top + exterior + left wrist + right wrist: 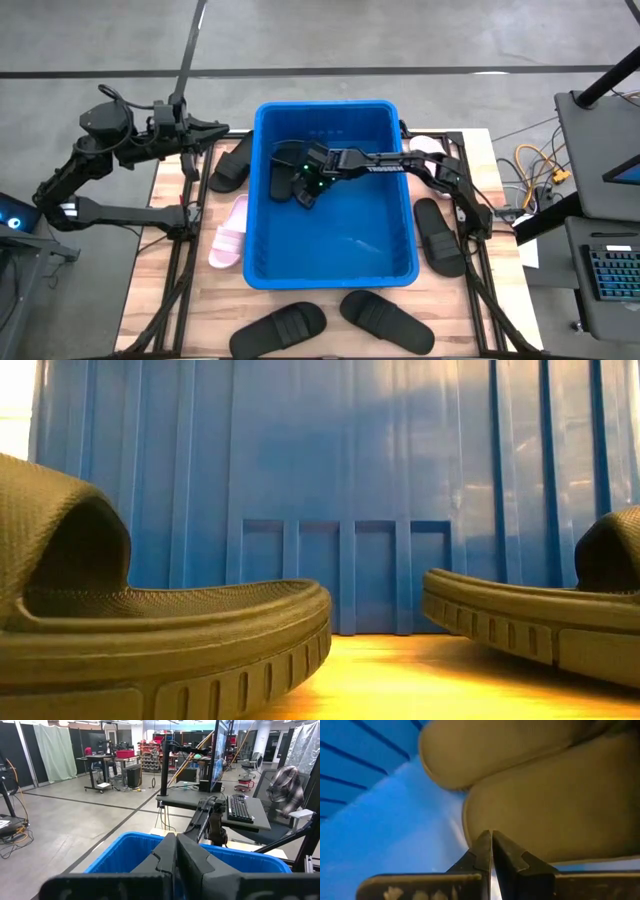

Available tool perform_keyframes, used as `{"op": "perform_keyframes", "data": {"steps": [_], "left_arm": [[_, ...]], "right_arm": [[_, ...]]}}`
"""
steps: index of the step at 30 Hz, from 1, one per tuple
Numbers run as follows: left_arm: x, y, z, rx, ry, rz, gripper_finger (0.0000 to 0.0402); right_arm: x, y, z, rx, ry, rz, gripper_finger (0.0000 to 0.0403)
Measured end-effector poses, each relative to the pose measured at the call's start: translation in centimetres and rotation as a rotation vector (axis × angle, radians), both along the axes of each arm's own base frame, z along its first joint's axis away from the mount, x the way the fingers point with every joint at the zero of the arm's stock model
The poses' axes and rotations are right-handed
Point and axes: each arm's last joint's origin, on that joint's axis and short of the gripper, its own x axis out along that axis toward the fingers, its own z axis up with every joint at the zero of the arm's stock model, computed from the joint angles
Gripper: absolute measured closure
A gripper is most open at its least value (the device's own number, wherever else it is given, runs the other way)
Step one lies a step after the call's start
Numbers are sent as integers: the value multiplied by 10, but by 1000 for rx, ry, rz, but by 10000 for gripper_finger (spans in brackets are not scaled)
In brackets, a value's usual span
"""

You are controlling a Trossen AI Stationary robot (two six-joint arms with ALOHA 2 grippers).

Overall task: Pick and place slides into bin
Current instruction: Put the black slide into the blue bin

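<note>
Two black slides (160,630) fill the low view's foreground, lying on the table (330,300) in front of the bin (400,270); from above they sit side by side past its near wall, long axes slanting across the table.

Inside the bin, two black slides (288,175) lie together in the far left corner, overlapping. The right hand (308,183) is down among them, fingers clenched together with nothing between them; in its own wrist view the closed tips point at a slide (560,810) just ahead without gripping it. So this hand looks free for the next pick.

Its nearest target, as I judge it, is the black slide (438,236) on the table just outside the bin's right wall, lying lengthwise along that wall, close to the right arm's base. A pale pink slide (425,146) shows partly under that arm near the far right corner.

On the left, a pink slide (228,232) lies along the bin's left wall and a black one (231,163) sits beyond it. The left hand (222,130), also clenched and empty, hovers near that black slide, clearly the nearer arm for both.
</note>
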Motion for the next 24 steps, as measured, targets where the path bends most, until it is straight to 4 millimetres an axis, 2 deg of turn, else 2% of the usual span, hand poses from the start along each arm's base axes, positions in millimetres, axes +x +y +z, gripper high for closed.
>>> {"op": "perform_keyframes", "data": {"steps": [6,19,24], "left_arm": [[0,0,0,0,0,0,402],[-3,-1,1,3,-9,0,402],[-3,-1,1,3,-9,0,402]], "right_arm": [[0,0,-13,18,46,4,394],[-8,3,-9,26,117,37,394],[-14,4,-1,27,143,37,394]]}}
